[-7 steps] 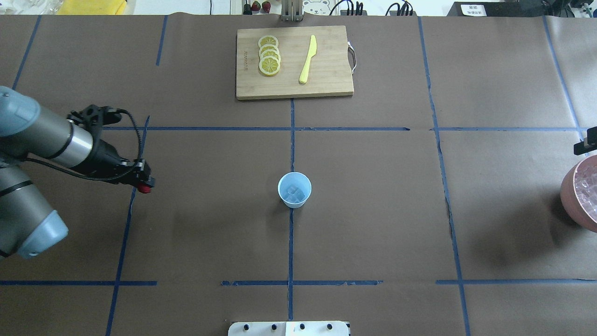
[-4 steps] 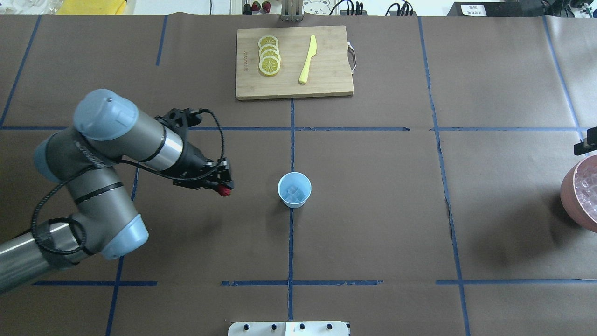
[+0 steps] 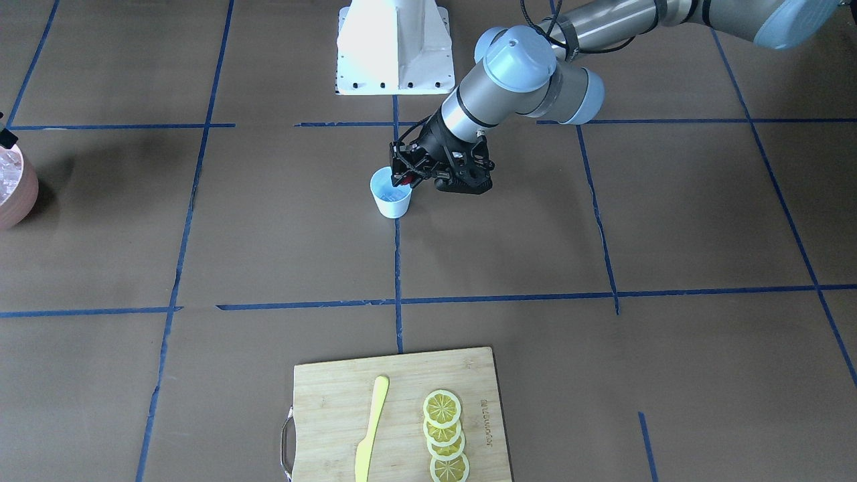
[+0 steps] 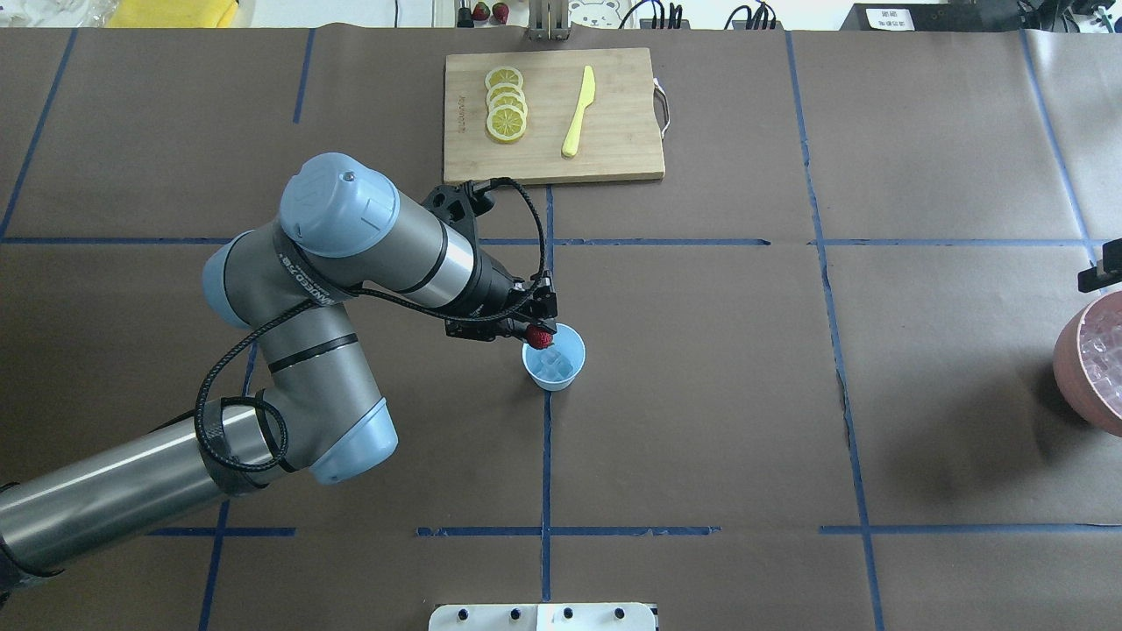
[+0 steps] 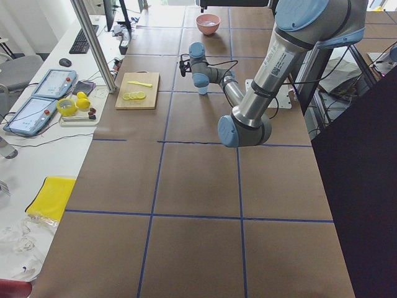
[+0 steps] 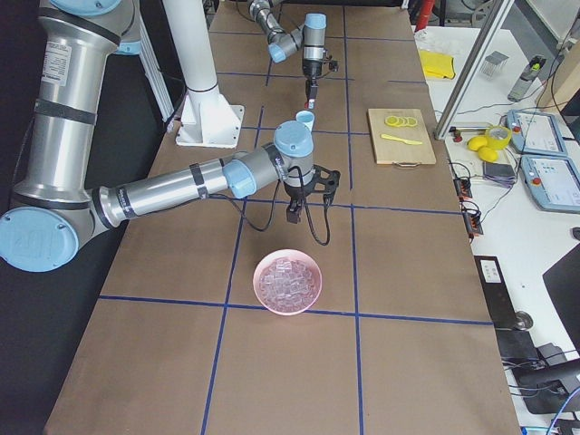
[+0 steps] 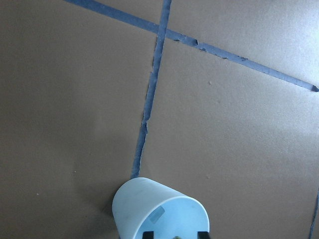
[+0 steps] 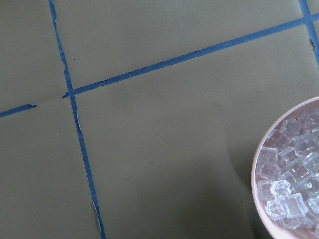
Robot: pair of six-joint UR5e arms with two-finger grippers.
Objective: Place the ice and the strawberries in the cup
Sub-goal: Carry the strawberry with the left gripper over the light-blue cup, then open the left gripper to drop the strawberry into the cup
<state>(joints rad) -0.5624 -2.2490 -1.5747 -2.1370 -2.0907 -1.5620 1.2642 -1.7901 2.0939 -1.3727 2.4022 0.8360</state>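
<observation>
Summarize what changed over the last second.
The left tool, shut on the strawberry, swept rightward from the table's left side to the rim of the cup; nothing was released. The cup, the ice in it, the cutting board and the pink bowl stayed put.

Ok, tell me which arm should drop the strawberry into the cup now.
Left. The left claw holds the strawberry right at the rim of the cup. The right claw hangs far off, beside the pink bowl of ice cubes.
</observation>
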